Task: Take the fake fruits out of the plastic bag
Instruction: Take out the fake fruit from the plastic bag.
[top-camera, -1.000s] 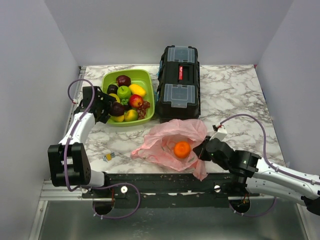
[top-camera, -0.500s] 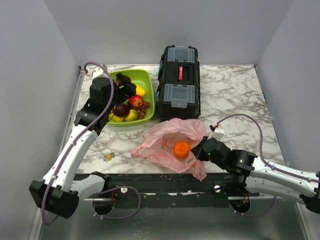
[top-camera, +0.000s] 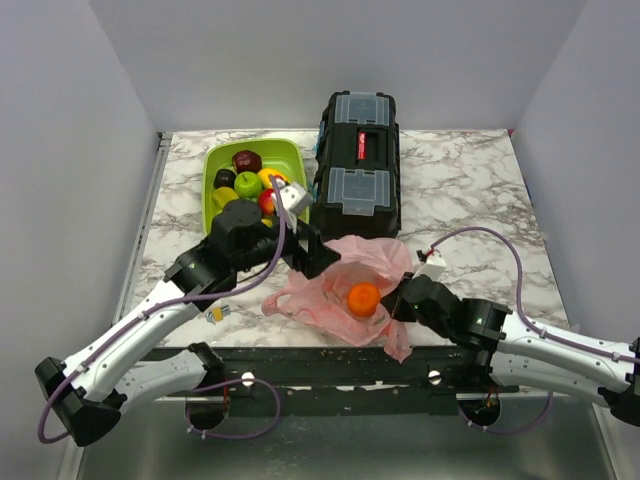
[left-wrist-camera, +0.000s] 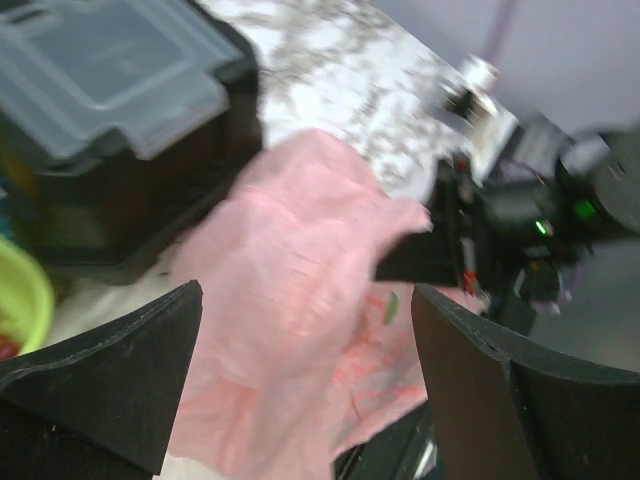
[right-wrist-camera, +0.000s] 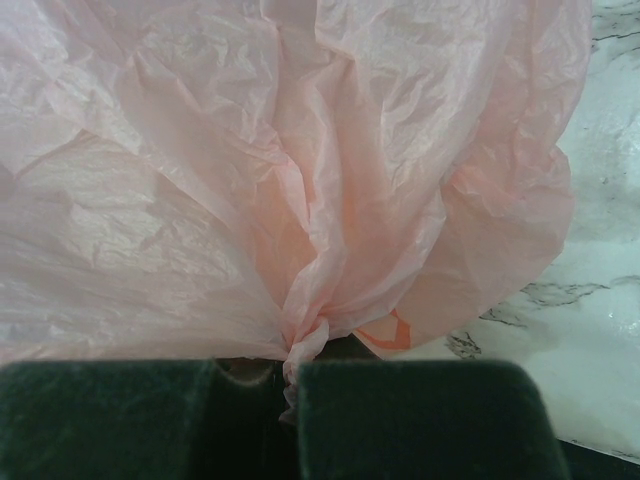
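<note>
At the near edge of the white and grey marble table (top-camera: 470, 190) lies the thin translucent pink plastic bag (top-camera: 330, 280), crumpled, and one corner of it hangs over this edge. The glossy plastic orange (top-camera: 363, 298) sits inside the outline of the bag, toward its right side; if film covers it, I cannot tell. The right gripper (top-camera: 397, 300) is at the right border of the bag, low over the table. In the right wrist view its two dark pads (right-wrist-camera: 400, 400) are closed on a twisted gather of the pink film (right-wrist-camera: 300, 150), so it holds the bag there. To the left of the bag there is bare marble with only a small yellow object (top-camera: 216, 313) near the front edge. The left gripper (top-camera: 318, 258) hangs over the far-left part of the bag. Its fingers (left-wrist-camera: 110, 370) are spread wide, with the pink film (left-wrist-camera: 290, 260) visible between them and nothing gripped; whether they touch the bag I cannot tell, because this view is blurred. Behind the bag stands the black plastic toolbox with clear lid compartments (top-camera: 358, 160), just beside the bag's far border. Left of it is the lime-green plastic tray (top-camera: 255, 143) with other plastic fruits, partly hidden by the left arm. Right of the toolbox the marble is open up to the right wall.
</note>
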